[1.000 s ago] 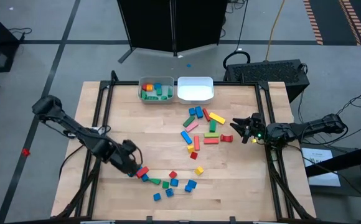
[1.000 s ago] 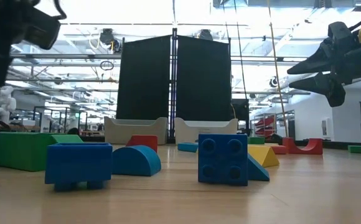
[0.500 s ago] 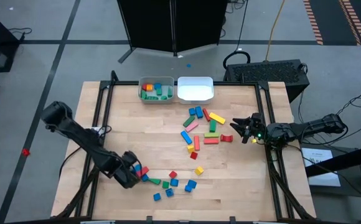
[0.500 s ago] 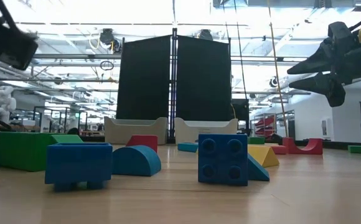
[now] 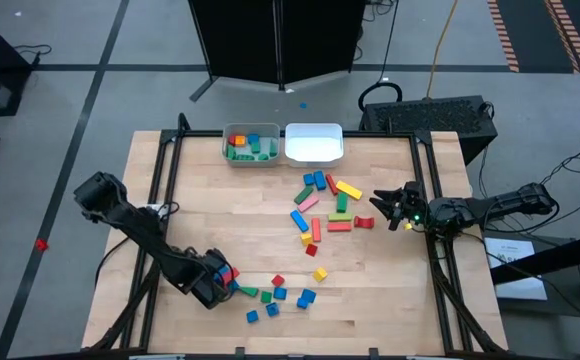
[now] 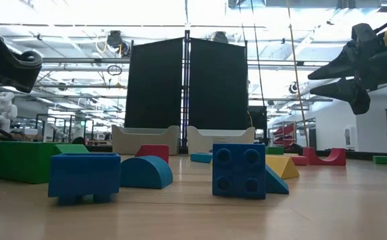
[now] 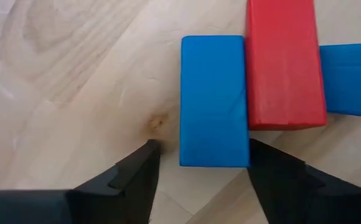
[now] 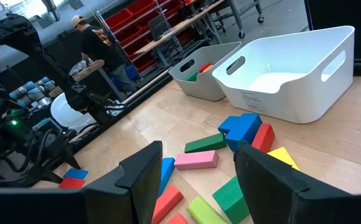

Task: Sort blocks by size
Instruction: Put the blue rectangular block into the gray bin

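Note:
The blocks lie in two loose groups on the wooden table: one in the middle (image 5: 322, 205) and one near the front (image 5: 280, 295). My left gripper (image 5: 216, 282) points down, open, over the front group's left end. There a blue bar (image 7: 215, 102) lies flat against a red bar (image 7: 285, 62), with another blue block (image 7: 351, 78) beyond. The fingers (image 7: 140, 171) stand on either side of the blue bar's end; I see no touch. My right gripper (image 5: 382, 205) hangs open above the table's right side, holding nothing (image 8: 199, 180).
Two bins stand at the far edge: a grey one (image 5: 251, 146) holding several blocks and a white one (image 5: 314, 143) beside it. Black rails run along the table's left and right sides. A person shows in the room beyond (image 8: 96, 46).
My left gripper has come down and moved toward the table's near edge, onto the red and blue bars at the front group's left end. The blocks and my right arm have kept still.

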You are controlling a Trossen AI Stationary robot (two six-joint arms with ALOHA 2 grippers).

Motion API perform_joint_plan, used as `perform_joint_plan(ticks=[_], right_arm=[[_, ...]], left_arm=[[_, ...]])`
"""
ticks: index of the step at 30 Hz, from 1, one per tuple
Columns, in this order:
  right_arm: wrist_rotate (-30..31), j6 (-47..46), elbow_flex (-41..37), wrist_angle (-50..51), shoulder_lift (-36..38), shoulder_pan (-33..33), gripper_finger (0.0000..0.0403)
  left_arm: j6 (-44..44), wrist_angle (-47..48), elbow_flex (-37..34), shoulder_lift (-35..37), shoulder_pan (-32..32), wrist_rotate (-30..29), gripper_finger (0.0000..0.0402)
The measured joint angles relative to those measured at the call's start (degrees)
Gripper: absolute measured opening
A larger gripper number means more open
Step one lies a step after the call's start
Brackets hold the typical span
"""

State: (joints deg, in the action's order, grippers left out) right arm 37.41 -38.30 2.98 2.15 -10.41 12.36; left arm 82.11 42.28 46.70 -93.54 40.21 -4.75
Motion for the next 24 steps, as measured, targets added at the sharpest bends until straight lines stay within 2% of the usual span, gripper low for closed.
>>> perform_joint_plan(ticks=[7, 12, 17, 24], right_arm=[[0.02, 0.17, 0.00, 0.00, 0.00, 0.00, 0.0194], [0.02, 0.42, 0.00, 0.02, -0.02, 0.00, 0.0194], [0.06, 1.49, 0.00, 0.02, -0.02, 0.00, 0.0194], [0.15, 1.70, 0.00, 0.02, 0.00, 0.00, 0.0194]], left_arm=[[-0.11, -0.97, 0.02, -0.05, 0.00, -0.17, 0.0124], [-0.12, -0.45, 0.51, 1.82, -1.19, -0.22, 0.0121], [-1.06, 3.55, 0.50, 6.90, -5.52, -5.22, 0.0121], [-10.05, 6.38, 0.50, 14.36, -16.63, -10.65, 0.0121]])
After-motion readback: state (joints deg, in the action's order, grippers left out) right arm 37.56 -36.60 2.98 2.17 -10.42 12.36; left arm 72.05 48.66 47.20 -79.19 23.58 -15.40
